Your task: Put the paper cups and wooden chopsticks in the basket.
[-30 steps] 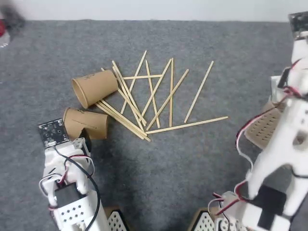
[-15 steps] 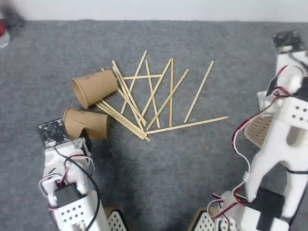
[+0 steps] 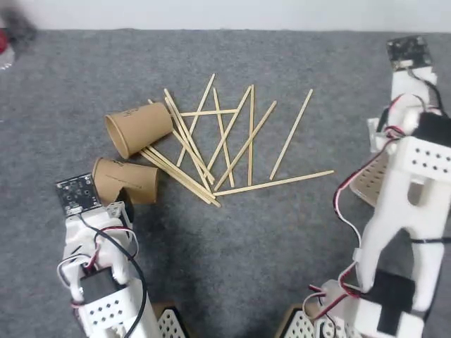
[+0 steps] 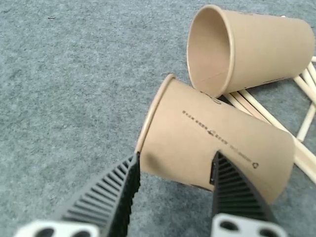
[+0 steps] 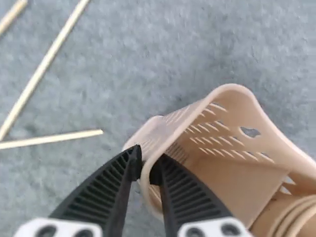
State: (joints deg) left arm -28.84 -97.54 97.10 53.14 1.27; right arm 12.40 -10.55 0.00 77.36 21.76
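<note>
Lighting's bright and even, soft overhead stuff with no glare anywhere. Shadows are faint: just a small dark patch low on the nearer paper cup (image 4: 212, 143) and a dim strip under the basket (image 5: 217, 143) rim on the grey carpet (image 4: 59, 89).

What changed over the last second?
The right gripper, shut on the rim of the beige slotted plastic basket, swung with it leftward in the high view, toward the pile of wooden chopsticks. The left gripper, the two brown paper cups and the chopsticks stayed put.

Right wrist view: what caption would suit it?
Right gripper pinching the rim of a tan slotted basket on grey carpet.
</note>
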